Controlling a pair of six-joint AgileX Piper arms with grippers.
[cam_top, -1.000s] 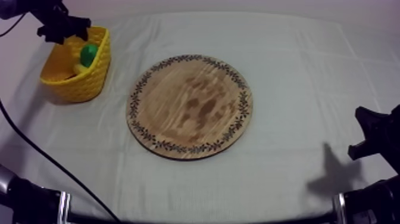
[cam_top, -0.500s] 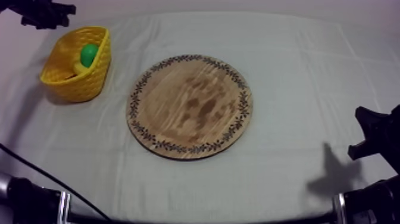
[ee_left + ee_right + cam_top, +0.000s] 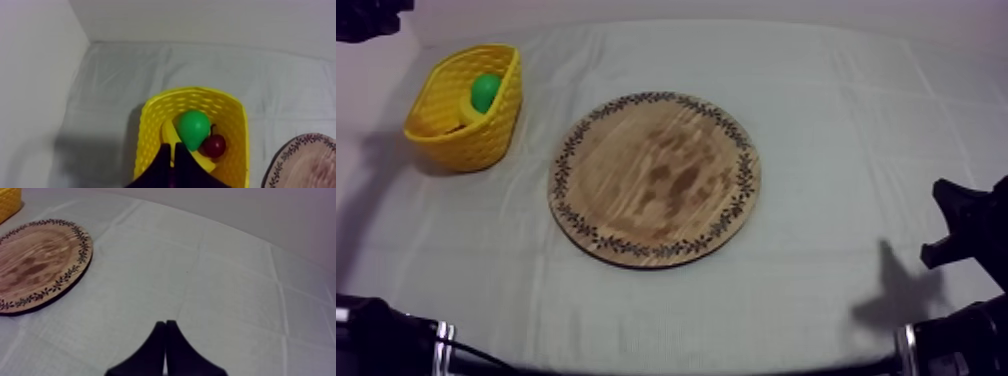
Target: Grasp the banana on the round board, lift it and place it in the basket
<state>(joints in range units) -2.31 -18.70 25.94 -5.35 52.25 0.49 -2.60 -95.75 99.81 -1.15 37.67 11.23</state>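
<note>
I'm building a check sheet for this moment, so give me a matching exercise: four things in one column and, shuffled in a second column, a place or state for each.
Column one:
1. banana
2. small red fruit
3. wooden board
4. right end effector

Column two:
A. shut, over the cloth
B. yellow, in the yellow basket, partly under the pear
C. flat on the cloth at mid-table
D. dark red, in the basket beside the pear

Pairs: 1-B; 2-D; 3-C; 4-A
</note>
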